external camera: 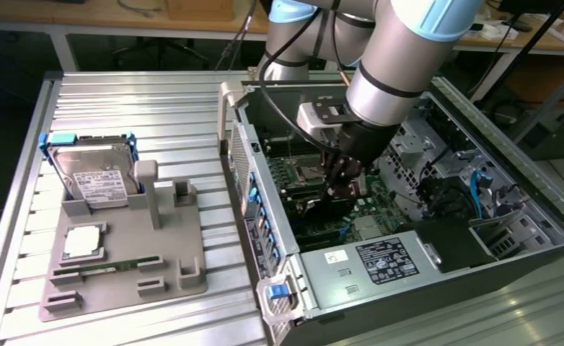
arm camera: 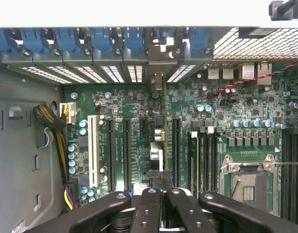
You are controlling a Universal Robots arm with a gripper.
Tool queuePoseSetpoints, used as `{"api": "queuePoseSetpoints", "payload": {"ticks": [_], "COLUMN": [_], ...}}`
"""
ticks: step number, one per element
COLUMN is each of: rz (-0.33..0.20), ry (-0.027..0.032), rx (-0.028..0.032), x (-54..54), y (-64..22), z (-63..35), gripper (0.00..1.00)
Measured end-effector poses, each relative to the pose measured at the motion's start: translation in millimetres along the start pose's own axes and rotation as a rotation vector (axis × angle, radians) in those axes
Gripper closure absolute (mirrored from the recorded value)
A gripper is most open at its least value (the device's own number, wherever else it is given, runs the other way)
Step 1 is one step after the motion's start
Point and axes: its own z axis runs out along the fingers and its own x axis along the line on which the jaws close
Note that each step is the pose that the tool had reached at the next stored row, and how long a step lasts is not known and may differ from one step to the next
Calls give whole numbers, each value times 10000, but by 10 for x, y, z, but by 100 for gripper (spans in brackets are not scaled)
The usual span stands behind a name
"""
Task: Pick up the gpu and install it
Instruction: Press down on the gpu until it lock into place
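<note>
End effector fingers are clamped edge-on onto the gpu, which hangs straight below inside the computer case, its long axis in line with the motherboard slots and its bracket toward the rear openings.

Exterior view: high, angled down over the ribbed aluminium table and the open black computer tower case — moderately distant. Wrist view: inside the case, close, facing the green motherboard — also seen in the exterior view.
</note>
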Motion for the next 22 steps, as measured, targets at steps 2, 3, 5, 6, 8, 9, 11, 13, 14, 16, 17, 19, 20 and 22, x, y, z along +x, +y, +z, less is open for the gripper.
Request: {"api": "queuePoseSetpoints", "payload": {"ticks": [2, 3, 5, 6, 8, 9, 11, 13, 14, 16, 17, 19, 20, 22], "rz": [1, 3, 10, 13, 28, 30, 30, 29, 30, 30, 30, 30, 30, 30], "ry": [0, -4, -16, -19, -29, -32, -36, -35, -34, -32, -29, -27, -25, -34], "rx": [2, 3, 1, -1, -8, -8, -9, -9, -10, -11, -12, -13, -14, -10], "x": [0, 0, 0, 0, -12, -20, -25, -25, -25, -26, -25, -24, -24, -25], "y": [15, 16, 16, 16, 18, 18, 18, 18, 18, 17, 17, 17, 17, 16], "z": [1, 5, 16, 24, 63, 74, 80, 80, 82, 99, 109, 127, 135, 140], "gripper": [89, 89, 89, 89, 89, 89, 89, 89, 89, 89, 89, 89, 89, 89]}}
